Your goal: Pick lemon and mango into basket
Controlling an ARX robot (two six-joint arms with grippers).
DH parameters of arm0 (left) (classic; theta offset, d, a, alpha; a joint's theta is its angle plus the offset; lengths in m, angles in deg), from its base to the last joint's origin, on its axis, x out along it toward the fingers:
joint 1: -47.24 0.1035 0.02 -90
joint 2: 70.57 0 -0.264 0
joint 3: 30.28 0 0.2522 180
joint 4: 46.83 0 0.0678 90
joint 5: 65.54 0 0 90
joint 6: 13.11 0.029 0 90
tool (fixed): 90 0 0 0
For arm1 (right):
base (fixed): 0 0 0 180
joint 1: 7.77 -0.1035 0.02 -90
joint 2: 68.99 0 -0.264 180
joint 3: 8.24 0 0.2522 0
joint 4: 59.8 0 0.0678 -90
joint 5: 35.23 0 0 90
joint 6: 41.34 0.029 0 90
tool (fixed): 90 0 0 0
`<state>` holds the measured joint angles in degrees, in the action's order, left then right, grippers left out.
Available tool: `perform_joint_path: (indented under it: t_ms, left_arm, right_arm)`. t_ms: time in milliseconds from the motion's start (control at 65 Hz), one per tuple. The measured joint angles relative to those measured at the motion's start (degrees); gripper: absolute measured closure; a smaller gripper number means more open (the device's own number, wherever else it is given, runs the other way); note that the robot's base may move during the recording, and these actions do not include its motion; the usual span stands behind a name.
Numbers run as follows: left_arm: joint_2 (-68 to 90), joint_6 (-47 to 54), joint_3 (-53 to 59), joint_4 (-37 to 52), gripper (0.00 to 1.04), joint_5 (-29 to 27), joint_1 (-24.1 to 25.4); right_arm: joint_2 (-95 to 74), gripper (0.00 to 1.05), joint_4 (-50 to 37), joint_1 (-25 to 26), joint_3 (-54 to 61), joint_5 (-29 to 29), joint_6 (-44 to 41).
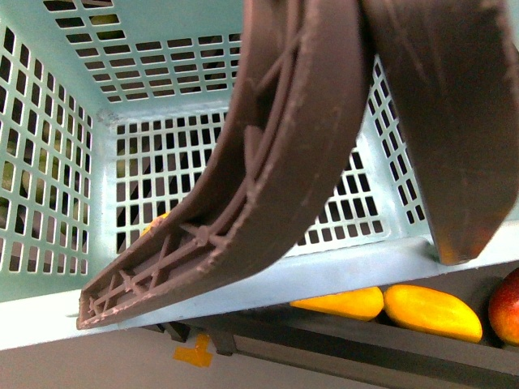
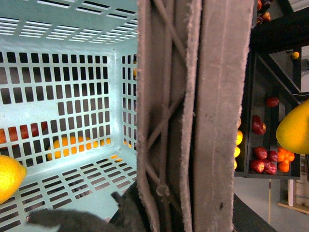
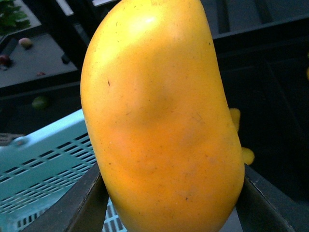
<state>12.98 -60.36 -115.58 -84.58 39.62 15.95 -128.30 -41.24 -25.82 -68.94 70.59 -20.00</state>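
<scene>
Gripped upright in the right claw [image 3: 169,215], dark fingers [image 3: 84,205] pressed to both sides: a smooth, elongated yellow-orange mango [image 3: 159,111], near the rim of the light teal slotted plastic basket [image 3: 43,159]. On that basket's slotted floor: a small bright yellow lemon [image 2: 8,178]. Across the opening, two brown ribbed plastic handles [image 1: 276,186]. Left claw [image 2: 96,218] blurred at the edge; cannot tell whether wide or narrow. Beyond, dark shelving [image 2: 270,72] stocked with red and orange fruit [image 2: 270,159] over pale grey floor [image 2: 270,205]; below the rim, two more mangoes [image 1: 430,312] beside a red apple [image 1: 507,308].
</scene>
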Motion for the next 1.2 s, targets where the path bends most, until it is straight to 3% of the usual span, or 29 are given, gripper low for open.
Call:
perform_joint_path:
  t_ms: [169, 446, 538, 815, 984, 1092, 1169, 1199]
  left_arm:
    - [0.0, 0.0, 0.0, 0.0, 0.9, 0.04, 0.0]
    - [0.0, 0.04, 0.0, 0.0, 0.9, -0.07, 0.0]
    - [0.0, 0.02, 0.0, 0.0, 0.9, -0.09, 0.0]
    - [0.0, 0.02, 0.0, 0.0, 0.9, -0.07, 0.0]
    - [0.17, -0.04, 0.0, 0.0, 0.9, -0.13, 0.0]
    - [0.17, 0.09, 0.0, -0.02, 0.9, -0.15, 0.0]
    - [0.17, 0.17, 0.0, 0.0, 0.9, -0.17, 0.04]
    - [0.17, 0.24, 0.0, 0.0, 0.9, -0.22, 0.11]
  right_arm:
    - [-4.92, 0.43, -1.88, -8.74, -0.35, 2.75, 0.17]
    - [-13.4, 0.43, -4.0, -13.53, -1.11, 4.44, 2.6]
    - [-14.71, 0.41, -3.98, -13.64, -1.33, 4.74, 3.34]
    - [-14.6, 0.07, -3.69, -14.19, -1.49, 4.5, 5.7]
    - [-11.26, 0.09, -1.75, -13.0, -1.46, 6.4, 5.35]
    - [-4.15, 0.09, 1.38, -7.93, -0.92, 11.85, 2.8]
    - [-0.76, 0.09, 2.32, -5.46, -0.61, 13.18, 1.66]
    - [1.01, 0.12, -1.57, -4.07, 1.03, 11.85, -0.42]
